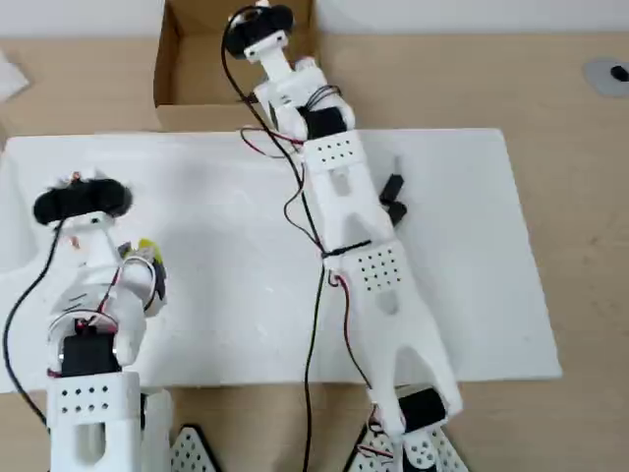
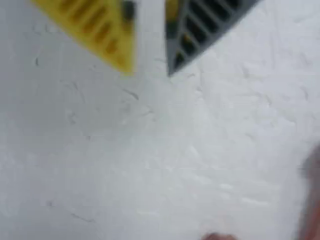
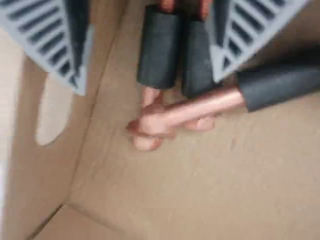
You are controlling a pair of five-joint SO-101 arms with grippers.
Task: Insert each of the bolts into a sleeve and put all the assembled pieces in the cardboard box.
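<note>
Seeing right hand point(image 3: 149, 85) over floor of box point(image 3: 200, 190), fingers spread wide, gripping nothing. Counting three sleeves point(image 3: 157, 45) lying in box under it: two side by side and touching, framed between the fingers in right wrist view; third crosswise, just beside them. Spotting copper bolt point(image 3: 200, 107) sticking out of third sleeve, tip bunched against bolt ends of other two. Also catching copper at far ends of the paired sleeves. Placing box at far edge of worktop point(image 1: 580, 147) in high view, just beside foam sheet point(image 1: 216, 295). Tracing right arm point(image 1: 364, 256) diagonally across sheet and up into box. Finding left hand point(image 2: 149, 69) over sheet on left side, well apart from box; narrow gap between yellow finger point(image 2: 100, 30) and its mate, holding nothing. Noting two small dark pieces point(image 1: 391, 185) on sheet just beside right arm, close together. Can't tell whether sleeves, bolts or assembled. Can't tell from high view whether touching each other.
</note>
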